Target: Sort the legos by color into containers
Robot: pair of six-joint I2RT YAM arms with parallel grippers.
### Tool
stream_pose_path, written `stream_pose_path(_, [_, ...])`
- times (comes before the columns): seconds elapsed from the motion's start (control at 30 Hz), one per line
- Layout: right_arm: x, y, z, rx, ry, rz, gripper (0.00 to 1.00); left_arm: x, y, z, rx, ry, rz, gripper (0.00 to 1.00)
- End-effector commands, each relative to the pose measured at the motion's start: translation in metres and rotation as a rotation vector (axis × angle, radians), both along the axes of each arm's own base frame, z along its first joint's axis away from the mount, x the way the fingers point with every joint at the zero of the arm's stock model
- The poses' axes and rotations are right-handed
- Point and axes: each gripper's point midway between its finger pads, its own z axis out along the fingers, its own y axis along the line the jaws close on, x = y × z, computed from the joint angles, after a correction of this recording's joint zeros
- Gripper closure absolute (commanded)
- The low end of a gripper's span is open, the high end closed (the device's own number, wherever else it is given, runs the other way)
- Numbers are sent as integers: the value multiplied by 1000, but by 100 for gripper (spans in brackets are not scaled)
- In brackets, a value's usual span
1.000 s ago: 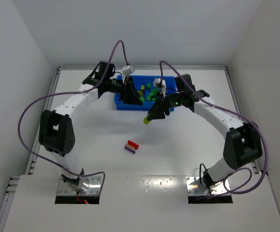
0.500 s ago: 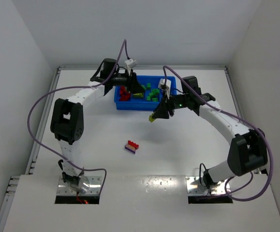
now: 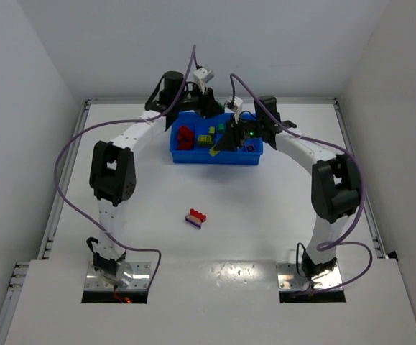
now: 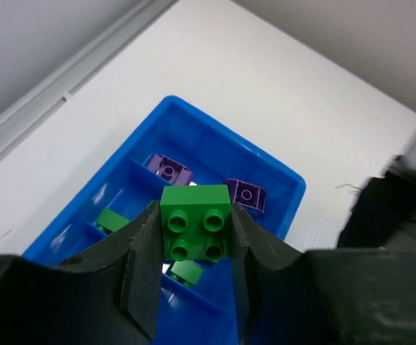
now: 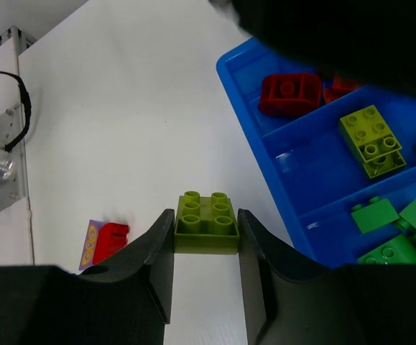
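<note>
The blue tray (image 3: 193, 157) holds sorted legos: red (image 5: 290, 93), yellow-green (image 5: 369, 140), green (image 5: 384, 215) and purple (image 4: 245, 194). My left gripper (image 4: 193, 215) is shut on a green brick (image 4: 195, 223) and hangs above the tray's green and purple compartments; in the top view it (image 3: 208, 108) is at the tray's back edge. Shut on a yellow-green brick (image 5: 208, 221), my right gripper (image 5: 206, 219) hovers beside the tray's front wall; the top view shows that brick (image 3: 215, 152) there. A red-and-purple stack (image 3: 195, 217) lies on the table.
The white table (image 3: 136, 215) is walled in on three sides, with a metal rail (image 4: 64, 90) close behind the tray. Purple cables loop above both arms. The two arms meet over the tray, their wrists close together.
Both arms swung toward the back. The left gripper went from over the tray's middle to its back edge. The right gripper carried the yellow-green brick from the open table to the tray's front wall.
</note>
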Motion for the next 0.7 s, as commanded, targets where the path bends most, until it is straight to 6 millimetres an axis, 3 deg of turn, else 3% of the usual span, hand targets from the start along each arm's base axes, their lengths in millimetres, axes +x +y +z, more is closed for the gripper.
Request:
stream_pose_path(0.0, [5, 3, 41, 63, -105, 2, 100, 10, -23, -41, 54, 38, 12, 88])
stream_pose_path(0.03, [2, 2, 35, 58, -91, 1, 100, 14, -23, -49, 62, 45, 25, 88])
stream_pose_path(0.13, [-2, 0, 44, 64, -110, 2, 100, 20, -24, -77, 82, 85, 33, 88])
stream_pose_path(0.33, [-5, -8, 47, 50, -116, -22, 100, 32, -27, -101, 115, 113, 72, 80])
stream_pose_path(0.4, [-6, -8, 46, 47, -107, -22, 100, 35, -27, -104, 119, 113, 80, 62])
stream_pose_path(0.43, [-3, -12, 46, 47, -107, -31, 100, 37, -28, -105, 119, 112, 80, 47])
stream_pose_path(0.53, [-3, -12, 46, 47, -107, -31, 100, 38, -30, -105, 116, 114, 72, 32])
stream_pose_path(0.57, [-3, -12, 46, 47, -107, -31, 100, 38, -31, -100, 109, 106, 64, 21])
stream_pose_path(0.67, [-4, -13, 42, 42, -107, -28, 100, 37, -35, -90, 91, 91, 38, 12])
